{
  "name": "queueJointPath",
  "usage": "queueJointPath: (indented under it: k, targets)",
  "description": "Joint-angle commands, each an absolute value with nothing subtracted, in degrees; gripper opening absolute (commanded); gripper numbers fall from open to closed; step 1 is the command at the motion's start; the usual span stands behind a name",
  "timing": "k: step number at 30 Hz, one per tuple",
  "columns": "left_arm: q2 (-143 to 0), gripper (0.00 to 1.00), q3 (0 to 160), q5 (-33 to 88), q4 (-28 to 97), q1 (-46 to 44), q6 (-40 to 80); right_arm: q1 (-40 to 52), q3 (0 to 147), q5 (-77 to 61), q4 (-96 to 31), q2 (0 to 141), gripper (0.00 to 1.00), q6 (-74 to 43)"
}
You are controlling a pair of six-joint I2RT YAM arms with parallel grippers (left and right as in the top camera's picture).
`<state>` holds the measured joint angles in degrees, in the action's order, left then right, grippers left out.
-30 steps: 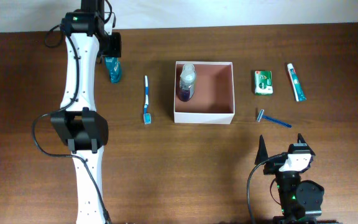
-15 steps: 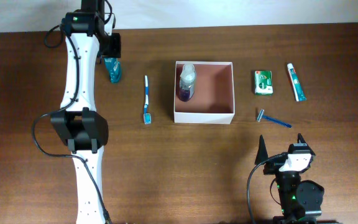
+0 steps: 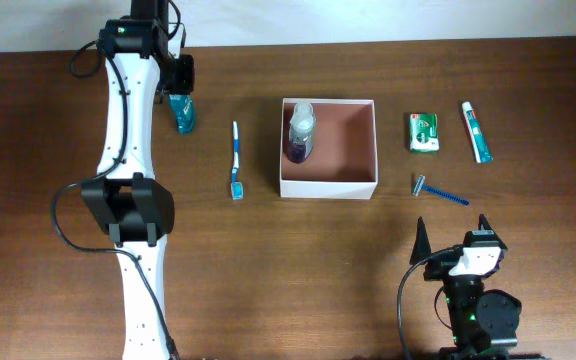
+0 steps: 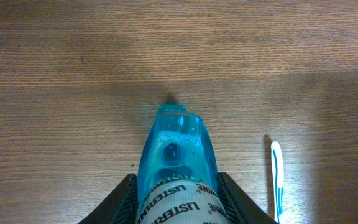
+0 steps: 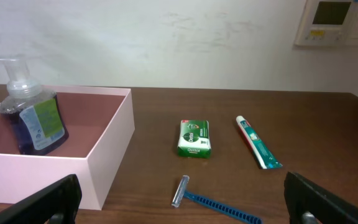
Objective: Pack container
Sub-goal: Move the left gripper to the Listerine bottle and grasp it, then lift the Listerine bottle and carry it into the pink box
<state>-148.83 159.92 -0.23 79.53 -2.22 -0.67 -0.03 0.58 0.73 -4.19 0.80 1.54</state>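
Note:
The container (image 3: 366, 187) is a square white-walled box with a pinkish inside, at mid table; it also shows in the right wrist view (image 5: 110, 162). A purple pump soap bottle (image 3: 300, 132) lies in it, also seen in the right wrist view (image 5: 33, 118). My left gripper (image 3: 178, 95) at the far left is shut on a blue Listerine mouthwash bottle (image 4: 176, 158) standing on the table. My right gripper (image 3: 453, 230) is open and empty near the front edge, in front of a blue razor (image 5: 213, 200).
A blue-white toothbrush (image 3: 236, 160) lies left of the container. A green soap bar (image 3: 424, 132), a toothpaste tube (image 3: 476, 131) and the razor (image 3: 439, 190) lie to its right. The left arm (image 3: 128, 150) stretches over the left side.

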Motion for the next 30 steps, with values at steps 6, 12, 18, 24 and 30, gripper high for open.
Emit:
queueJointPath:
  k: [6, 12, 18, 24, 30]
  targets:
    - [-147.24, 0.14, 162.06, -1.28, 79.81, -2.2, -0.86, -0.4, 0.32, 0.62, -4.58, 0.19, 0.99, 1.5]
    - [-143.81, 0.13, 165.47, -1.26, 80.49, -2.2, -0.69, -0.38, 0.32, 0.62, -4.58, 0.21, 0.98, 1.5]
    - [-139.68, 0.09, 165.6, -1.23, 80.47, -2.5, -0.69, -0.38, 0.32, 0.62, -4.58, 0.19, 0.99, 1.5]
    - [-137.53, 0.08, 165.6, -0.05, 80.79, -2.74, -0.67, -0.38, 0.32, 0.62, -4.58, 0.21, 0.99, 1.5]
    - [-136.05, 0.08, 165.6, 1.8, 81.06, -3.86, -0.67, -0.38, 0.32, 0.62, -4.58, 0.21, 0.99, 1.5]
